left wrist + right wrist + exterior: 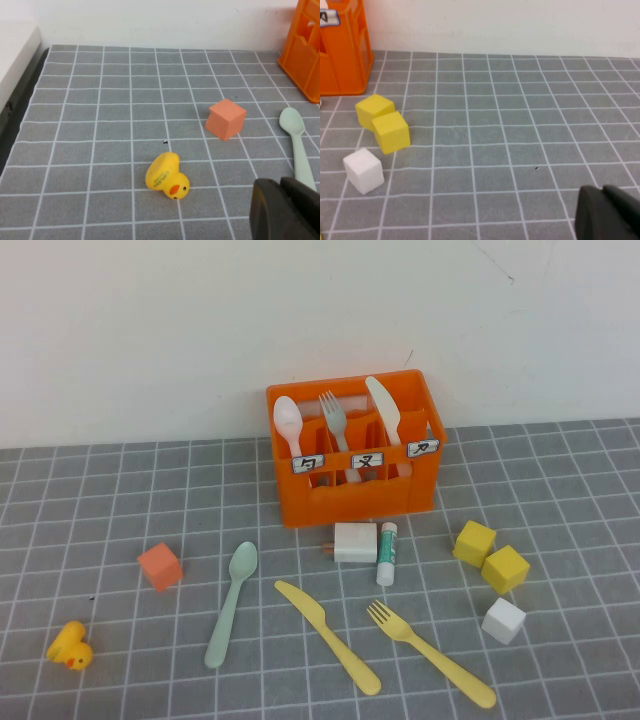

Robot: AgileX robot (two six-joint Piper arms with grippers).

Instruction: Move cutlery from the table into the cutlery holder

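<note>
Plainly, nothing is picked up yet: the mint-green spoon, yellow knife and yellow fork all lie flat on the grey gridded worktop, at about 6 o'clock of the orange cutlery holder; the spoon is toward 7, the fork toward 5. They look like thin plastic: light, fairly stiff, smooth, and lying so low that jaws could slide off. A pinch across the narrow handle near mid-length seems the safest hold.

Counted: one mint spoon, one yellow knife, one yellow fork on the worktop; three pieces already stand in the holder, a white spoon, grey fork and white knife. Also two yellow cubes, one white cube, one orange cube, one yellow duck, a white block and a small tube.

The left gripper hangs near the spoon's handle, the right gripper well apart from the cubes; both pairs of jaws are shut.
</note>
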